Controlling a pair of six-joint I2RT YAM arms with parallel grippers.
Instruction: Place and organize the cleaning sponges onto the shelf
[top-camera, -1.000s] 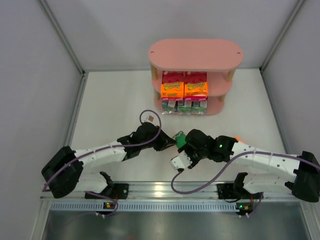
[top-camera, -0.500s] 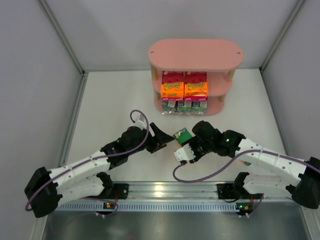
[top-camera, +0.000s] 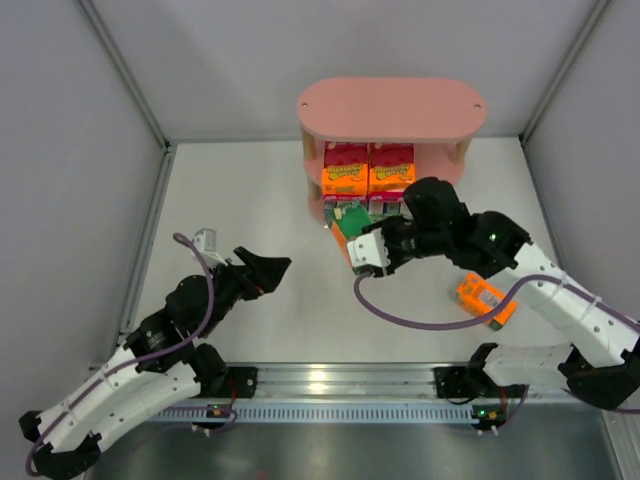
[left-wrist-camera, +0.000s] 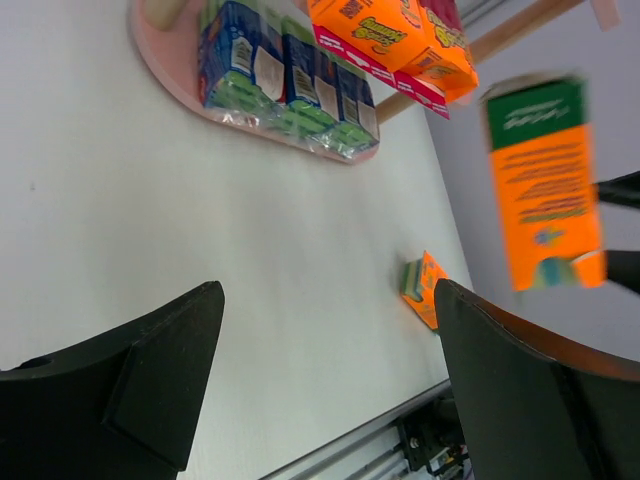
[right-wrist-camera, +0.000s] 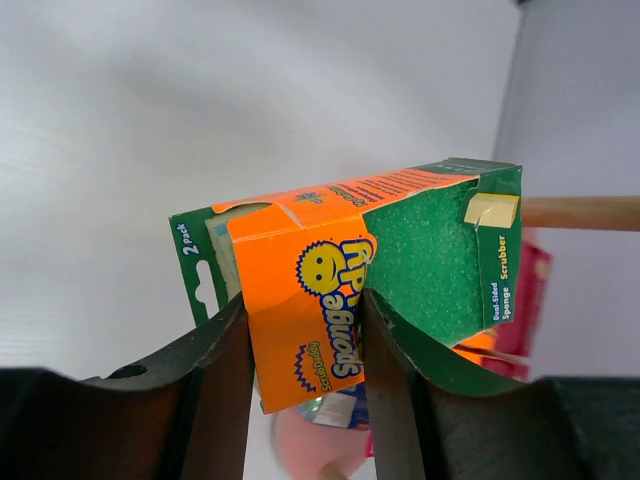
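Right gripper (right-wrist-camera: 300, 335) jaws clamped on green-and-orange sponge pack (right-wrist-camera: 420, 250), held aloft just before pink shelf (top-camera: 390, 108) bottom tier; left gripper (top-camera: 268, 266) jaws wide apart, empty, well apart from shelf.

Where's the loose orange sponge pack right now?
In the top view the loose pack lies on the table, right of centre, near side of the shelf, just beside the right arm's forearm.

Count: pink three-tier oval-board shelf (top-camera: 390, 108) x1. Orange-and-magenta wrapped sponge packs (top-camera: 368, 172) x2, middle tier. Green-and-orange boxed sponge packs (right-wrist-camera: 340, 290) x2. Blue-and-green wrapped sponge packs (left-wrist-camera: 285, 85), bottom tier: at least three, exact number unclear. White-and-black robot arms (top-camera: 130, 365) x2.
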